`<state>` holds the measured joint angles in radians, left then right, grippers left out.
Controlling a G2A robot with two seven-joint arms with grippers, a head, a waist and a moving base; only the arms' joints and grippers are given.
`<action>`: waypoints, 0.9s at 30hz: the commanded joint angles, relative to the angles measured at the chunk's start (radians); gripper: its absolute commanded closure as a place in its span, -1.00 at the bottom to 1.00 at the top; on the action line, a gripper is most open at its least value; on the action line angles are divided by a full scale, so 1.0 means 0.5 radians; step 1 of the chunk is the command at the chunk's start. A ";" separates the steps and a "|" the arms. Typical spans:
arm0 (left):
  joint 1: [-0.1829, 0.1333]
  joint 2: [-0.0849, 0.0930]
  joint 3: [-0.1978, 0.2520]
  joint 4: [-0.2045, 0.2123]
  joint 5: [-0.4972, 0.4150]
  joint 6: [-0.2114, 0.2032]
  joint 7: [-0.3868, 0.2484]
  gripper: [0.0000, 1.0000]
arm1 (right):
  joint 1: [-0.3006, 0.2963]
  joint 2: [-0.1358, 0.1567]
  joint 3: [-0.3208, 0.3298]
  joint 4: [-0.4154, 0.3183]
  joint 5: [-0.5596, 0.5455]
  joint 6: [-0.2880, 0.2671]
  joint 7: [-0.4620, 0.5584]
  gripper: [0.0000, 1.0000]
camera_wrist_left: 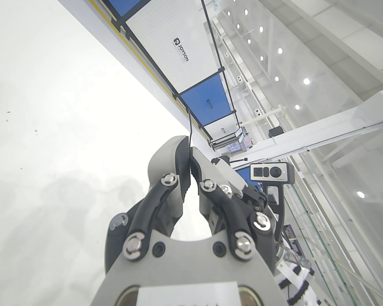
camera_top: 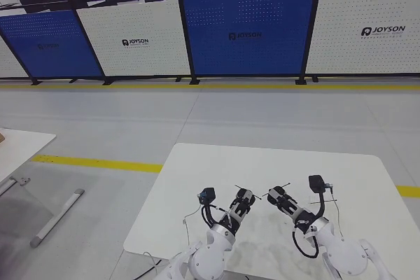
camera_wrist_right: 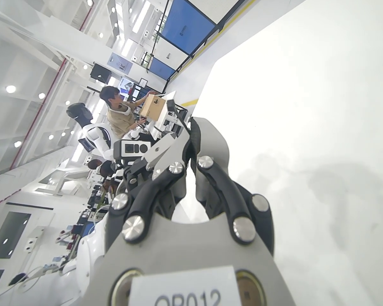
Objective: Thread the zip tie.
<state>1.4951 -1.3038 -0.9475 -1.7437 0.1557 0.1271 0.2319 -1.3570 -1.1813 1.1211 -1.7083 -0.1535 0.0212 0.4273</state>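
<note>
Left hand (camera_wrist_left: pixel 190 152) pinched shut on the zip tie strap (camera_wrist_left: pixel 190 125), poking out past its fingertips. Right hand (camera_wrist_right: pixel 189 135) just beside, likewise clamped on the zip tie head end (camera_wrist_right: pixel 170 105), jutting beyond its tips. White worktop (camera_top: pixel 336 175) beneath both.

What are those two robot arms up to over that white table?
Both arms work above the white table. The left pincer is shut on a thin black zip tie strip; the right pincer is shut on a strip with a blocky head. The pincers face each other, close together, and apparently nothing is threaded yet.
</note>
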 commanded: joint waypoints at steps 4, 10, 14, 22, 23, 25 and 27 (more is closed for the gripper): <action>-0.017 0.021 -0.077 -0.020 0.085 0.022 -0.139 1.00 | 0.000 0.000 0.000 0.000 0.000 0.000 0.000 1.00; 0.040 0.082 -0.217 -0.082 0.220 0.026 -0.582 1.00 | 0.000 0.000 0.000 0.000 0.000 0.000 0.000 1.00; 0.062 0.075 -0.215 -0.068 0.152 -0.023 -0.511 1.00 | 0.000 0.000 0.000 0.000 0.000 0.000 0.000 1.00; 0.056 0.069 -0.218 -0.066 0.129 -0.015 -0.441 1.00 | -0.056 -0.003 0.005 -0.006 0.017 -0.093 -0.089 1.00; 0.053 0.064 -0.209 -0.064 0.136 -0.003 -0.392 1.00 | -0.076 -0.003 0.006 -0.003 0.015 -0.121 -0.111 1.00; 0.043 0.055 -0.185 -0.056 0.137 0.010 -0.331 1.00 | -0.117 -0.005 0.000 -0.001 -0.027 -0.166 -0.193 1.00; 0.027 0.049 -0.166 -0.039 0.138 0.016 -0.317 1.00 | -0.159 -0.010 -0.029 0.006 -0.087 -0.200 -0.287 1.00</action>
<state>1.5124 -1.2783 -1.0352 -1.7679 0.2242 0.1340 0.0717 -1.4273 -1.1850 1.1142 -1.7075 -0.1809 -0.0725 0.3088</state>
